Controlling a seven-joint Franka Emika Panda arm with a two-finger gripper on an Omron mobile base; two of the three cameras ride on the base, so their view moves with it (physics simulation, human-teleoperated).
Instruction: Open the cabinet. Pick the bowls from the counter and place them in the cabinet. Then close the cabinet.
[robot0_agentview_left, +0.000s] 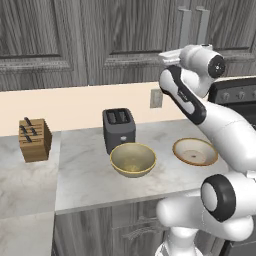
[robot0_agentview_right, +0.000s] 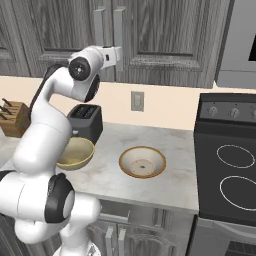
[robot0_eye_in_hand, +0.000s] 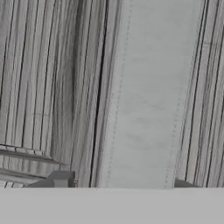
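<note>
The arm (robot0_agentview_right: 45, 130) hides part of the olive bowl (robot0_agentview_right: 77, 152) and toaster (robot0_agentview_right: 90, 122).
</note>
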